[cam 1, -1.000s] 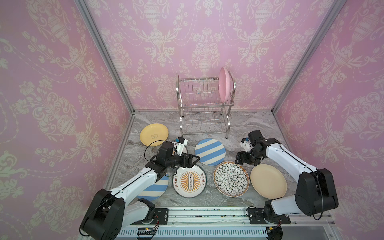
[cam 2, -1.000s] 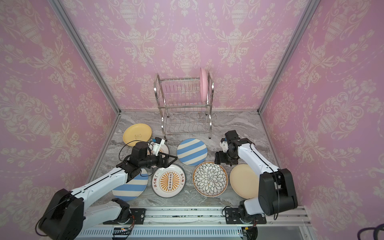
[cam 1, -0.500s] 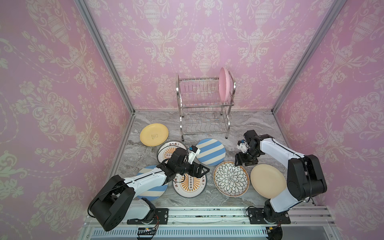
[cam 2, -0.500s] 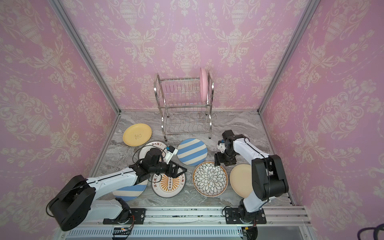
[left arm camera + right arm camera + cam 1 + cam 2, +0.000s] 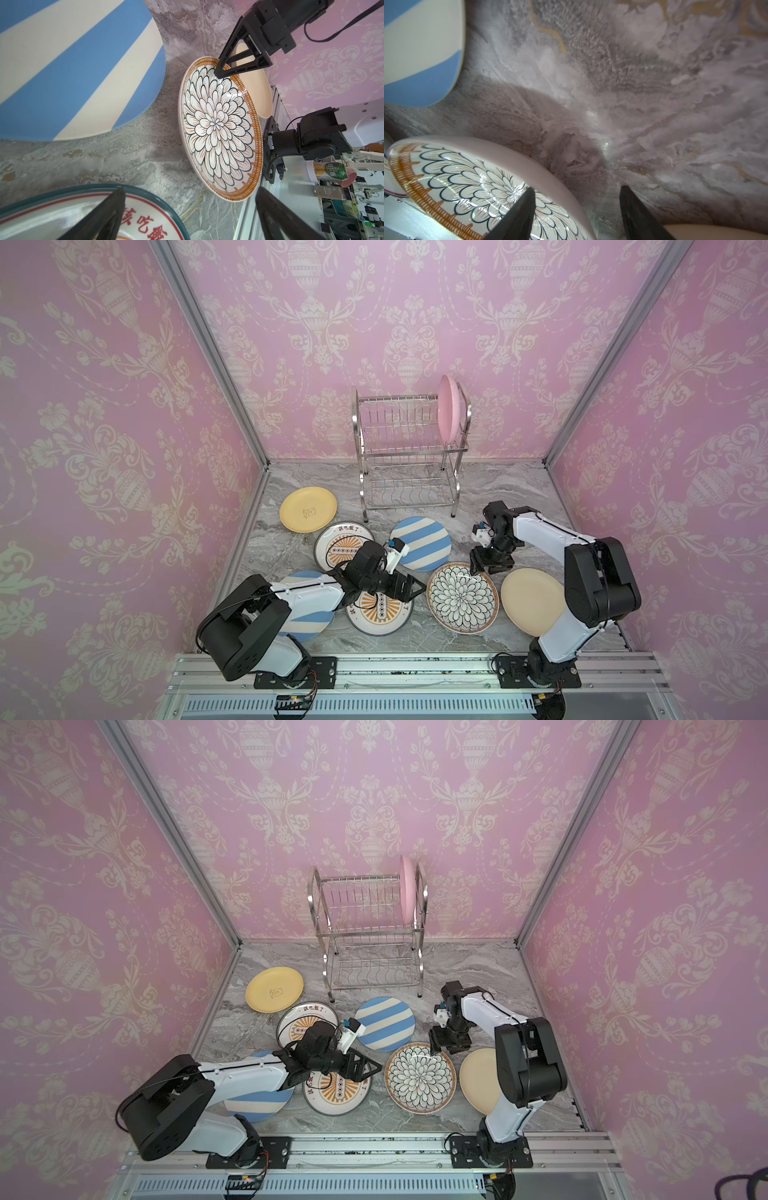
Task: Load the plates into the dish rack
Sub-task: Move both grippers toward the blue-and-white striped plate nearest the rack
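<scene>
Bench [image 5: 519, 493] in both top views carries the dish rack [image 5: 360, 435] at the back, and the pink plate [image 5: 448, 410] stands on edge at the right end of its upper tier. Flat in front of the rack we see the yellow plate [image 5: 308, 509] on the left, the far sunburst plate [image 5: 332, 543] just beside it, the far striped plate [image 5: 424, 543] near the middle, and closer to the rail [image 5: 415, 664] the near striped plate [image 5: 309, 624] partly under the left arm [image 5: 307, 597], the near sunburst plate [image 5: 380, 614], the black-petal plate [image 5: 462, 598] and the beige plate [image 5: 525, 601]. The left claw [image 5: 409, 588] hangs over the right edge of the near sunburst plate; the right claw [image 5: 485, 568] stands at the far right rim of the black-petal plate, near the beige plate. From the left wrist we see the left claw [image 5: 190, 188] spread wide with nothing gripped, one finger [image 5: 104, 216] over the near sunburst plate [image 5: 52, 207], the other beyond its rim; the black-petal plate [image 5: 218, 128] lies ahead, a fingertip [image 5: 220, 71] of the right claw at its rim. From the right wrist the right claw [image 5: 577, 188] is partly open and grips nothing: one finger [image 5: 517, 216] is over the inside of the black-petal plate [image 5: 456, 176], the other over the bench [image 5: 612, 93], with the rim in the gap between them.
</scene>
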Available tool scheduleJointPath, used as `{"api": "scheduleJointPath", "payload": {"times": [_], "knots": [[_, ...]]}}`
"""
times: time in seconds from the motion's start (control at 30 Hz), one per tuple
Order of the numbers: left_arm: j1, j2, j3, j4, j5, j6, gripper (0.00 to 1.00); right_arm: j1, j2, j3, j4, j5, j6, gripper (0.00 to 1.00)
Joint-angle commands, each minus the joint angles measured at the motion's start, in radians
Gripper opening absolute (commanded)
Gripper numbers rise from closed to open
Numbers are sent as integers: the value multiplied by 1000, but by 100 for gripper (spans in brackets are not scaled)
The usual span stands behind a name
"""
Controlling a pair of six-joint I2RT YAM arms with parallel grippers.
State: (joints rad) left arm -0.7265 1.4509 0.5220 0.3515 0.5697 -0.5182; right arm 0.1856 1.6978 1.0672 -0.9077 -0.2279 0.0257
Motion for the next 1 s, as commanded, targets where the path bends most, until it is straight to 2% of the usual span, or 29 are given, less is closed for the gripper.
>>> {"api": "scheduleJointPath", "payload": {"times": [0.0, 0.3, 0.43, 0.53, 0.7, 0.77, 0.87, 0.97], "knots": [[-20, 38, 23, 50, -1, -27, 99, 6, -3, 20, -31, 2, -26, 64], [-54, 109, 61, 87, 26, -40, 99, 5, -6, 19, -27, 6, -27, 58], [-53, 51, 98, -59, -29, 30, 99, 3, -66, 16, -19, -16, -17, 63], [-53, 15, 104, -89, -41, 36, 99, 3, -109, 23, -17, -44, 0, 68], [-30, -46, 118, -183, -91, 64, 99, 3, -160, 32, 18, -66, 44, 70], [-5, -90, 132, -226, -119, 72, 99, 2, -184, 24, 83, -73, 106, 70], [47, -150, 153, -271, -189, 92, 99, 2, -222, -40, 289, -150, 255, 69], [112, -144, 162, -255, -217, 109, 99, 3, -224, -109, 466, -212, 354, 65]]}}
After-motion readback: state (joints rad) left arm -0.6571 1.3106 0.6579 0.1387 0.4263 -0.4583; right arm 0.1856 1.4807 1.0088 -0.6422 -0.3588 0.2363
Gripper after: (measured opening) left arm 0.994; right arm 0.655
